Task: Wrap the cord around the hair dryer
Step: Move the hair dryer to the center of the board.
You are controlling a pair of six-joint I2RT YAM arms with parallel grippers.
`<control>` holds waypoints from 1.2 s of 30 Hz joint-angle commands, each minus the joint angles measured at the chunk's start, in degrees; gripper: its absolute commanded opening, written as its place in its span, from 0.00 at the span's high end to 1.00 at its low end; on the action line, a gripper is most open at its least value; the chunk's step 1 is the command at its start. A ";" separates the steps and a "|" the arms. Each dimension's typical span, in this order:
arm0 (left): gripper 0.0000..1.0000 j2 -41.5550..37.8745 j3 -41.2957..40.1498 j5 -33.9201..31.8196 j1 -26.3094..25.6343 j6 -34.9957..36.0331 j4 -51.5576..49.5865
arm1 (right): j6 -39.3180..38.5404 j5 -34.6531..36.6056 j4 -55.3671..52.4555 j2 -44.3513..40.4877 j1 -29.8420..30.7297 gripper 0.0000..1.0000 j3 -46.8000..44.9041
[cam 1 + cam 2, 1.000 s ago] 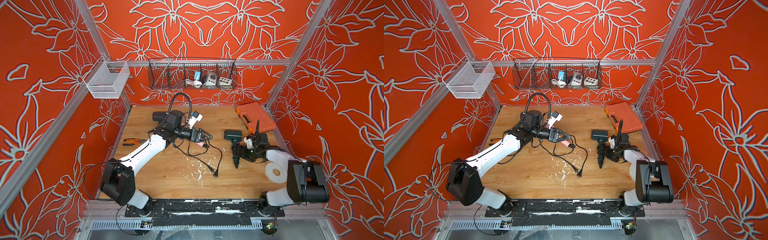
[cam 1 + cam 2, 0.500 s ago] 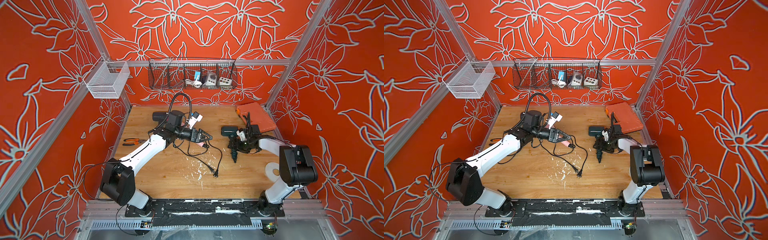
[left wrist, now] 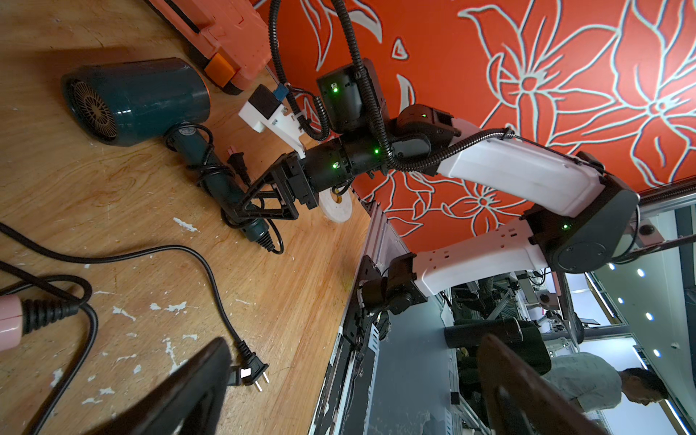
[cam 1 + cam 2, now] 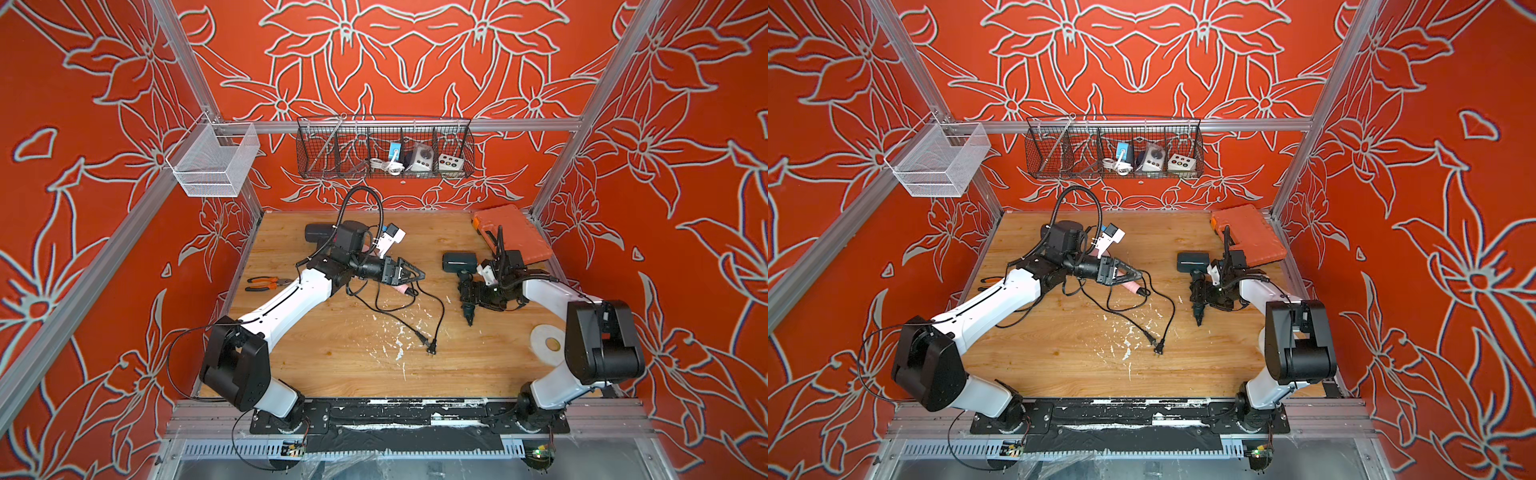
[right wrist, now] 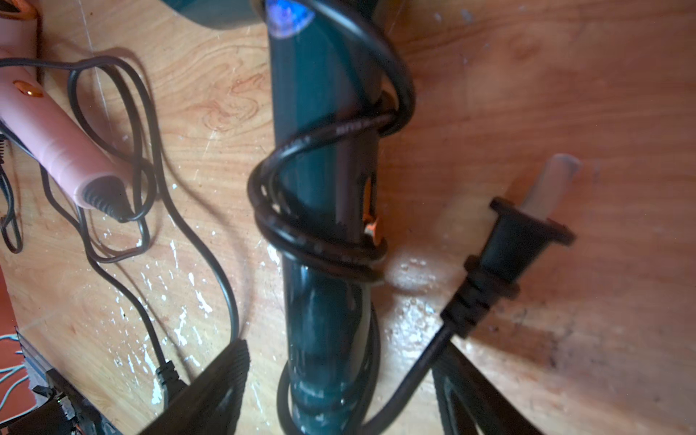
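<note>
bright, even light; soft shadows; glare on table; plug blurred; wrist views distorted at edges.

Orange case, pliers, white tape roll, hanging wire basket

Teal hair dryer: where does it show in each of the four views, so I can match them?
Top view: teal hair dryer right of centre, just in front of the orange case.
Top view: same place.
Left wrist: beside the orange case, grille toward the camera.
Right wrist: only its cord-wrapped handle, mid-frame.
Shared landmark: the pink handle.
</note>
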 commanded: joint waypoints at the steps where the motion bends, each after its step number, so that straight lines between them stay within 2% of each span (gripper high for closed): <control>1: 0.00 -1.10 0.06 0.58 0.17 0.64 0.63 | -0.94 0.67 -3.05 -2.63 0.19 0.21 0.26; 11: 0.01 -1.95 -0.89 -1.35 0.16 0.64 0.61 | -1.25 -0.25 -6.56 -10.80 0.18 0.21 -0.14; 19: 0.01 -5.65 -5.09 -11.11 0.21 0.82 -1.44 | -4.00 -0.73 -8.39 -12.33 2.29 0.20 1.56; 24: 0.02 -9.69 -9.63 -18.66 0.85 -0.26 -2.94 | -4.51 1.12 -7.30 -12.25 7.11 0.20 2.85; 30: 0.03 -16.00 -14.73 -28.27 2.92 -2.22 -4.62 | -6.43 5.22 -6.75 -7.56 15.80 0.19 8.41; 36: 0.05 -21.05 -19.48 -32.80 6.63 -4.29 -7.47 | -7.87 7.57 -3.40 -2.05 22.49 0.19 14.09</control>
